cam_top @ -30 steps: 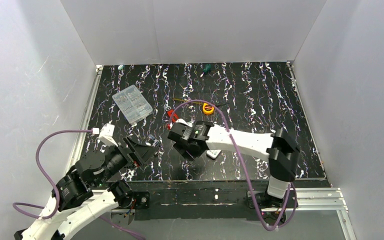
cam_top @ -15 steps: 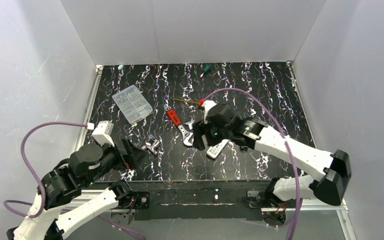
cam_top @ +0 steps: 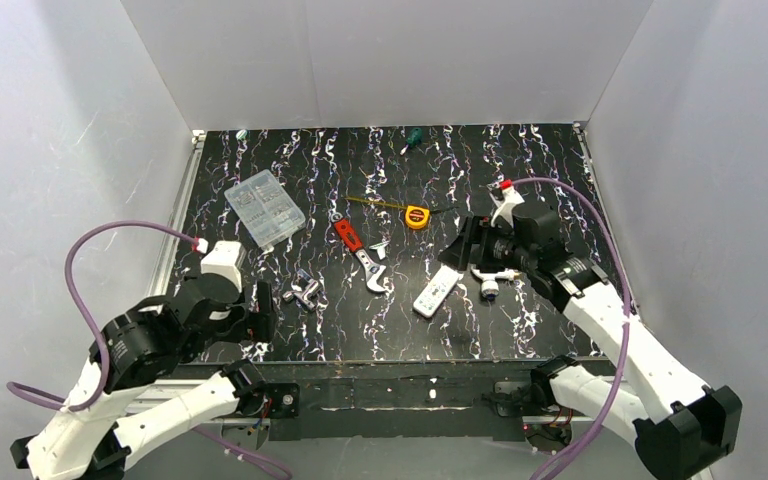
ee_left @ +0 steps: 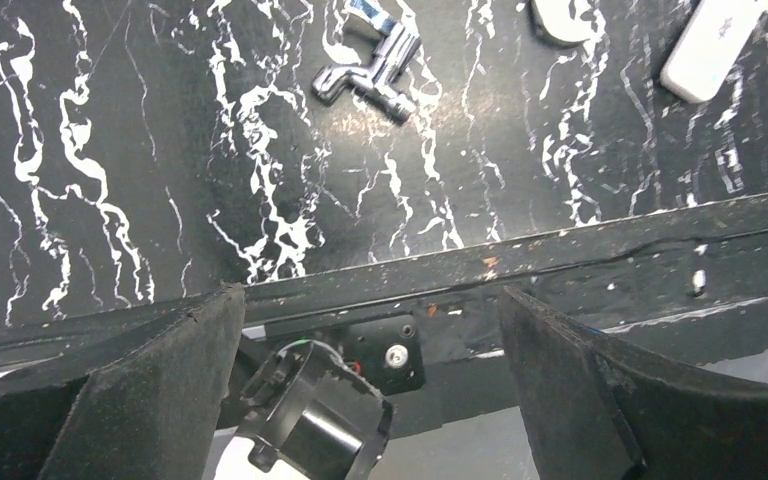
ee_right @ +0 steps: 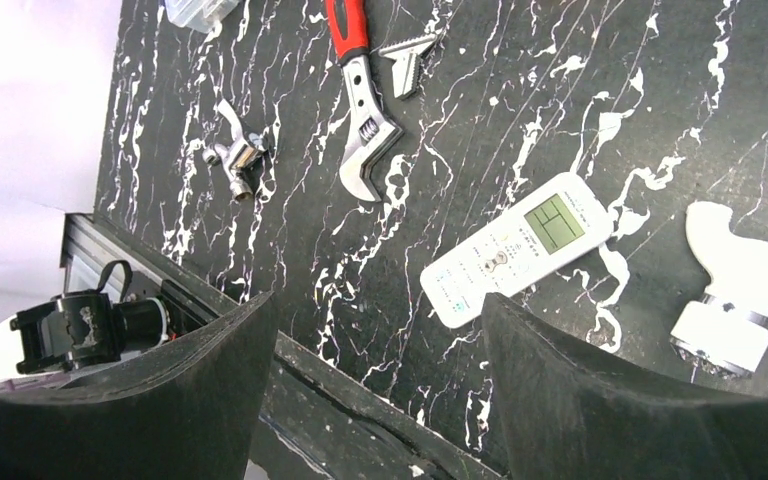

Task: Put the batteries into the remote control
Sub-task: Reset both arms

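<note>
Plainly, the remote control [ee_right: 517,248] is seen lying flat on the desk [cam_top: 520,180], face up. It is a slim white plastic bar with rounded corners, with a pale green display window at one end and rows of small buttons below it. Its markings are too small to be read. It is set at a slant near the middle of the desk, toward the near edge, and is touched by neither arm.

The desk is black with white marbled veins and a faint sheen.

The right gripper [ee_right: 375,310] is held above the desk just right of the remote control. Its jaws are spread wide with nothing between them, and their dark pads look matt and rough.

A white tap-shaped piece [ee_right: 735,285] lies just beside the remote control on the right, apart from it. To the left lies a wrench [ee_right: 360,110] with a red handle and a bare steel head, and a small serrated steel piece [ee_right: 407,50] is near it. Farther left a shiny chrome fitting [ee_right: 238,150] is seen. A clear plastic compartment box [cam_top: 264,208], a round yellow tape measure [cam_top: 417,216] and a green-handled screwdriver [cam_top: 413,137] lie farther back.

The left gripper [ee_left: 365,300] is held over the desk's near edge at the left, well apart from the remote control. Its jaws are wide and empty.
</note>
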